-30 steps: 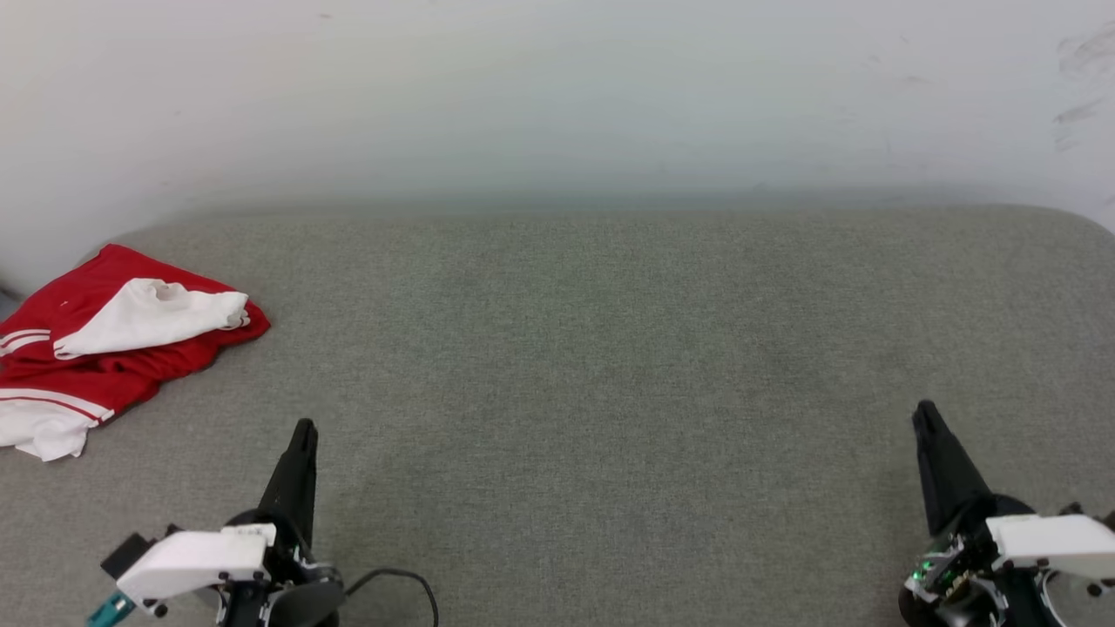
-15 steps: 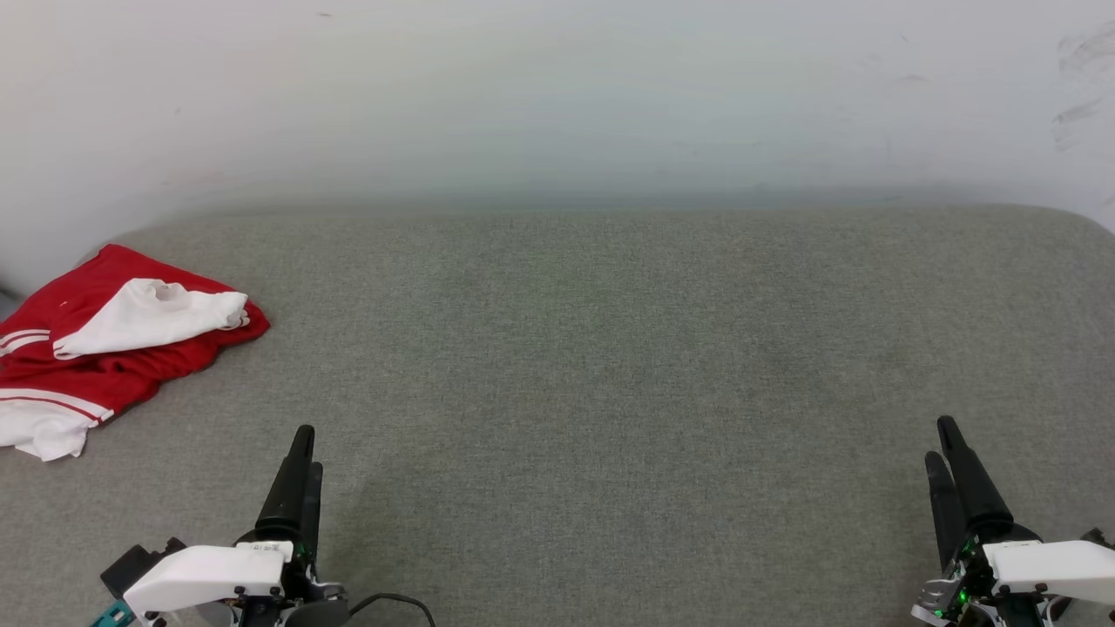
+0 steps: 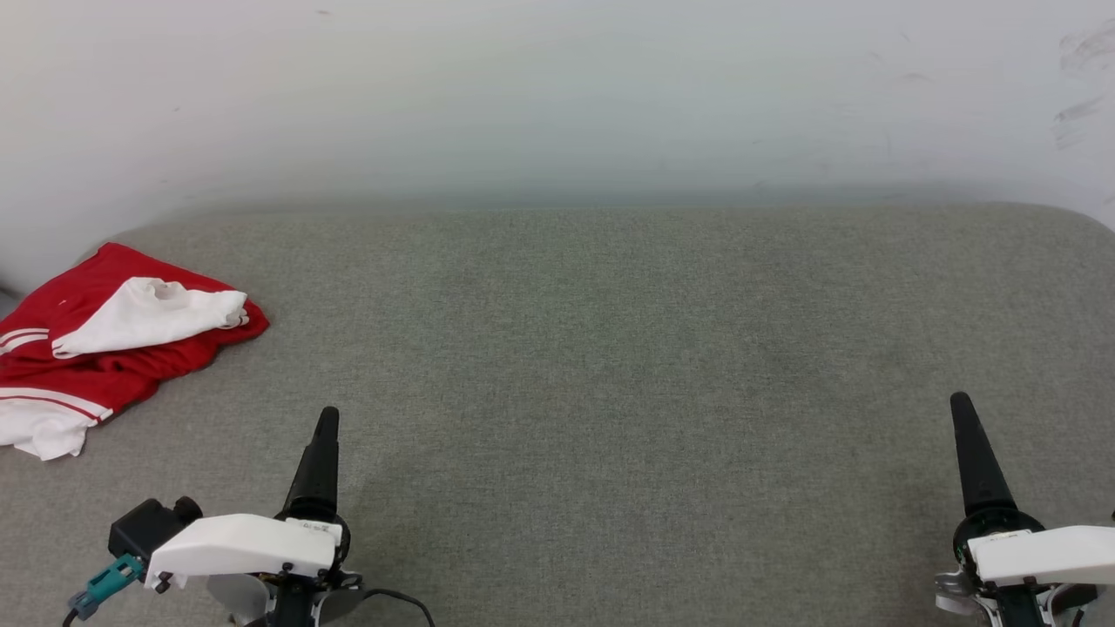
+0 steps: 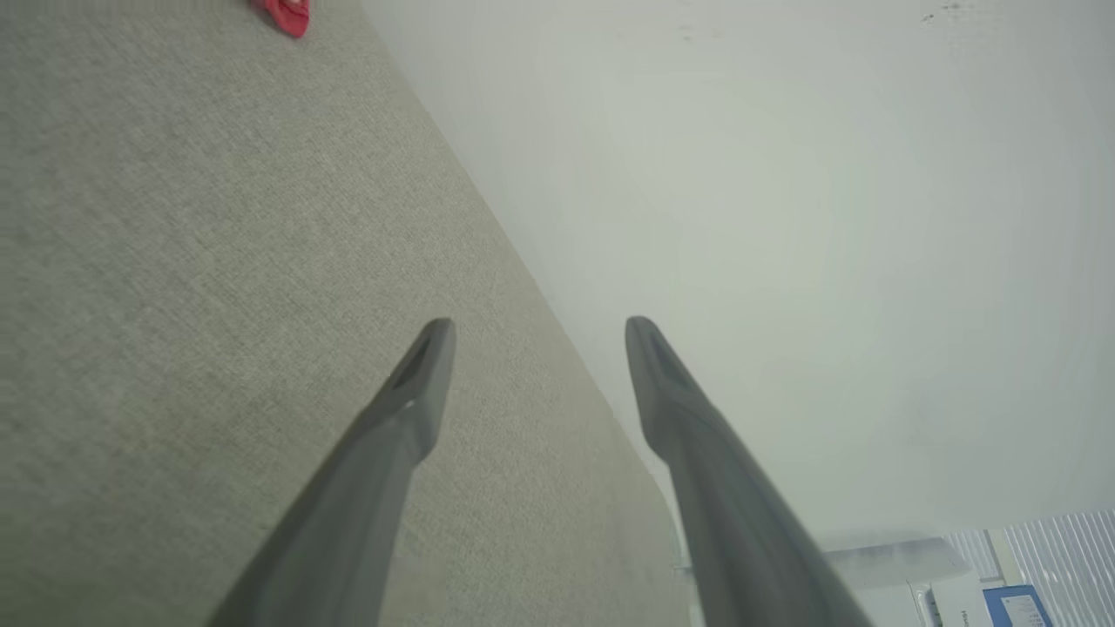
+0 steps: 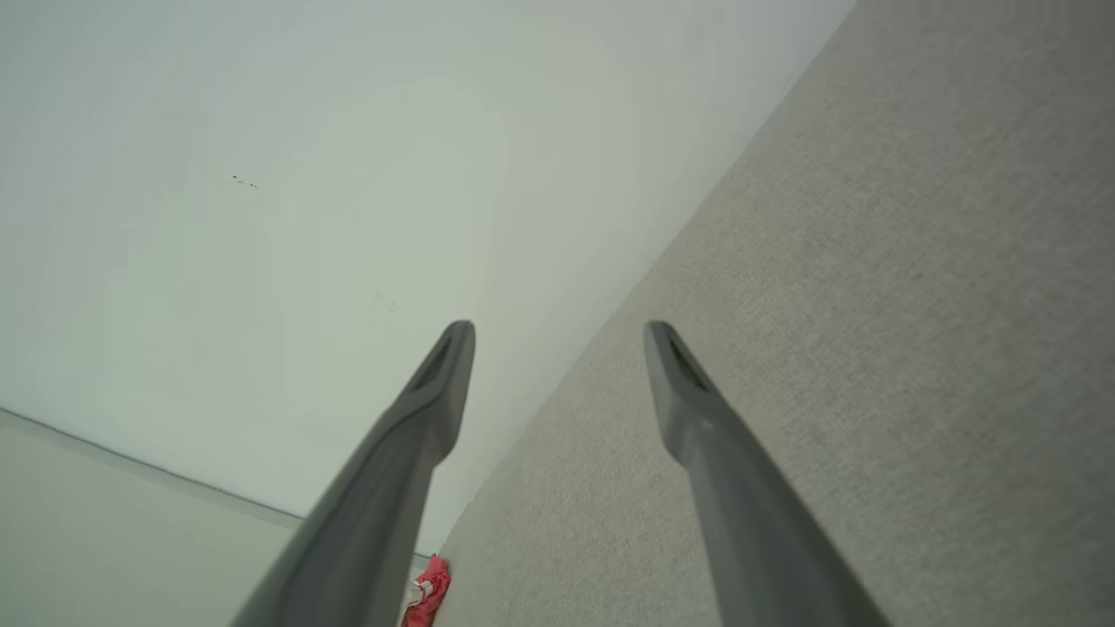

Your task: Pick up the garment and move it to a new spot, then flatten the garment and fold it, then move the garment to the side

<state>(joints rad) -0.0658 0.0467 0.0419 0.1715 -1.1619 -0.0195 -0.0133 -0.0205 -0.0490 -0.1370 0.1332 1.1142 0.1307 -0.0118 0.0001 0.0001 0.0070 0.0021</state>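
Grey surface (image 3: 610, 348), garment (image 3: 165, 359), perhaps scuffed wall (image 3: 557, 87)

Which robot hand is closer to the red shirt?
Left. The left gripper hangs near the shirt, just to its right and closer to the robot. The right gripper is far off on the opposite side.

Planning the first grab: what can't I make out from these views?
- Garment: head view, frame's left edge cuts it off; its own folds hide the lower layers.
- Garment, wrist views: red scrap at frame edges, too small for detail.
- Left end effector, right end effector: head view, fingers line up edge-on, hiding the gap.
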